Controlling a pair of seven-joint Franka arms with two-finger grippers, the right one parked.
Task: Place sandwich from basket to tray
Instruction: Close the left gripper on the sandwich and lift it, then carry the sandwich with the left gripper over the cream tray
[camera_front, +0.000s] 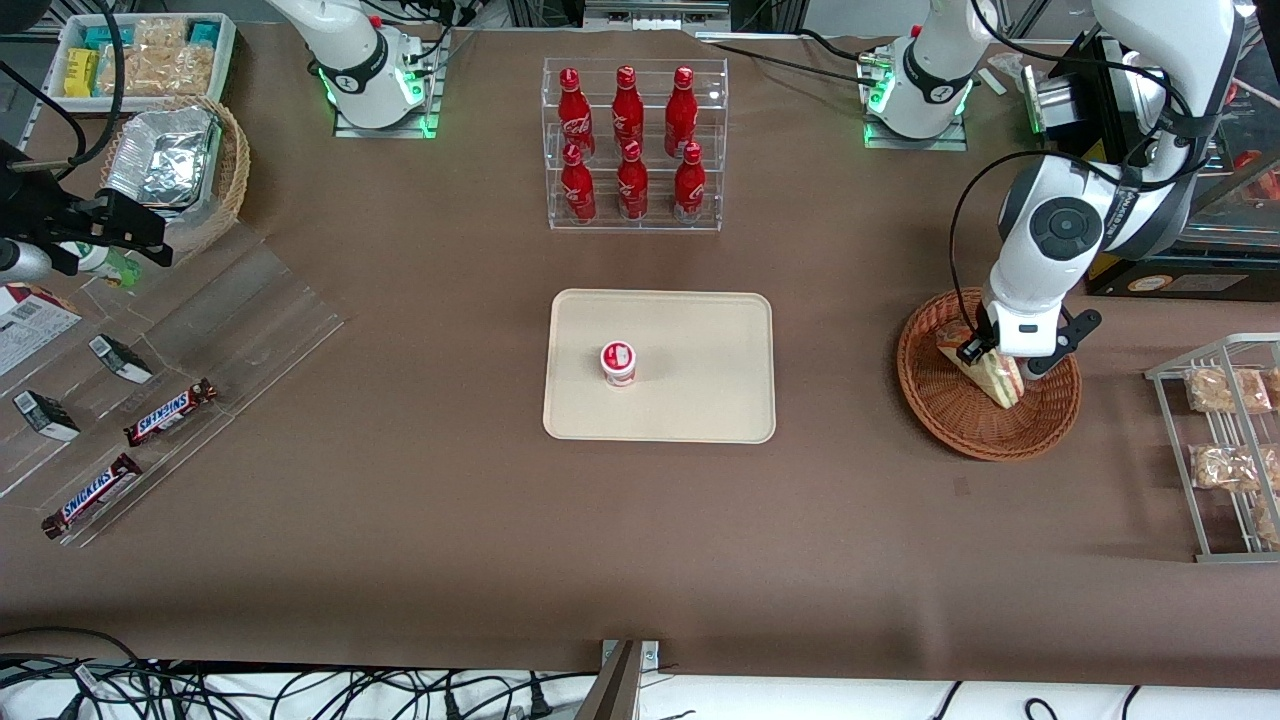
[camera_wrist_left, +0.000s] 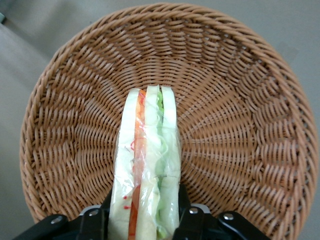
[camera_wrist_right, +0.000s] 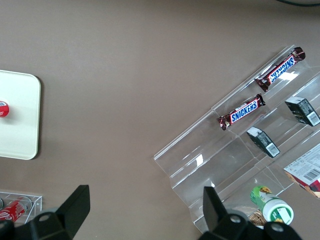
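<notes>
The gripper (camera_front: 1000, 360) sits low over the basket (camera_front: 930, 400) at the right of the front view, its two fingers (camera_wrist_left: 182, 200) on either side of the flat bread faces of the sandwich (camera_front: 985, 372), and it is still closing on the wedge. Holding it by the broad sides rather than the cut edge makes sense: the bread gives a little and offers wide, parallel surfaces, while the filling edge would likely squash or slip. In the wrist view the sandwich (camera_wrist_left: 147, 165) stands on edge between the fingers, pointing away from them across the woven floor of the basket (camera_wrist_left: 240, 100). It is a slim triangular wedge in clear wrap, three slices of white bread with an orange-red layer on one side and pale green leafy filling on the other, the wrap catching faint creases of light. From the front view it appears tilted, one end resting in or just above the basket; whether it is fully lifted clear I cannot tell. The basket is a round, shallow, reddish-brown wicker bowl toward the working arm's end of the tabletop (camera_front: 420, 520). The tray (camera_front: 700, 400), cream-beige with rounded corners, lies at the centre of the frame, well apart from the basket, with a small red-and-white lidded cup (camera_front: 618, 362) standing on it; ample bare tray surface remains around the cup for the sandwich.
</notes>
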